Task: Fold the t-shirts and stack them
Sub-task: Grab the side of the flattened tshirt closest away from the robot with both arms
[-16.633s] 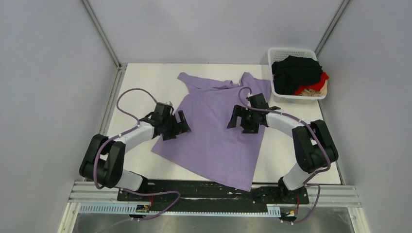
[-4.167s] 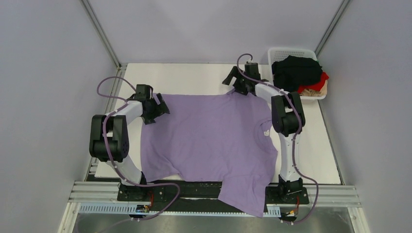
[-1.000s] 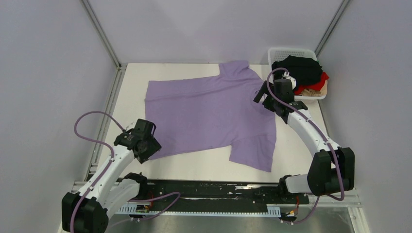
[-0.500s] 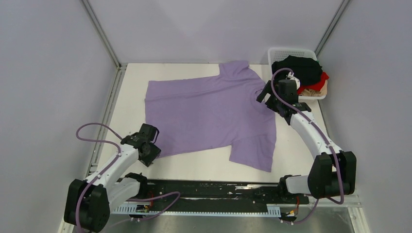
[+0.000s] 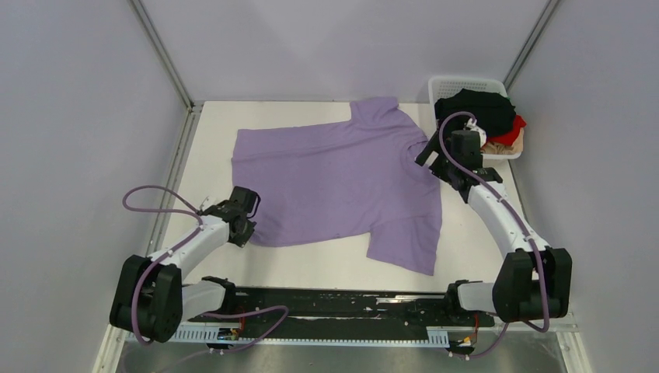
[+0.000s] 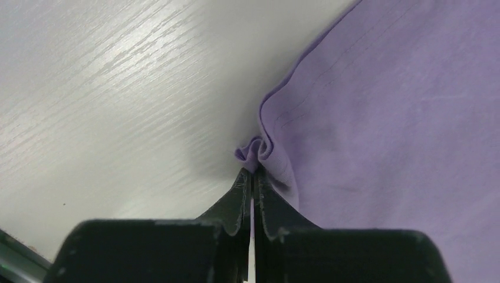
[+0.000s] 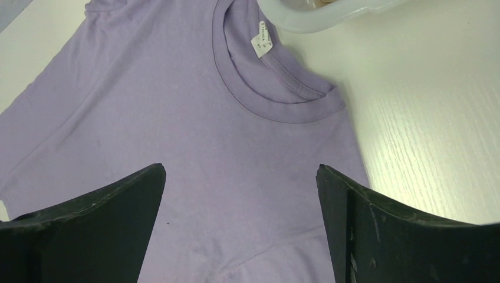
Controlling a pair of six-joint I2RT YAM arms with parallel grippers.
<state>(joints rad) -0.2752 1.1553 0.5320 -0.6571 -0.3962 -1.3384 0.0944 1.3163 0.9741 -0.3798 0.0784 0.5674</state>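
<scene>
A light purple t-shirt (image 5: 334, 179) lies spread flat on the white table, neck toward the right. My left gripper (image 5: 249, 233) is at its near-left hem corner. In the left wrist view this gripper (image 6: 252, 172) is shut on a small puckered fold of the t-shirt (image 6: 389, 106) edge. My right gripper (image 5: 430, 158) hovers over the collar side, and in the right wrist view it (image 7: 240, 171) stands wide open above the cloth below the round collar (image 7: 277, 88), holding nothing. More t-shirts lie in the basket: black (image 5: 474, 109), red (image 5: 514, 127) and beige (image 5: 497, 144).
A white lattice basket (image 5: 435, 84) stands at the back right corner; its rim (image 7: 318, 17) shows at the top of the right wrist view. Bare white tabletop (image 5: 210, 140) lies left of the shirt, and grey walls close in on three sides.
My left gripper moved in to the shirt's near-left corner and shut on its edge. The right gripper rose and moved right and toward the back and stayed open.
</scene>
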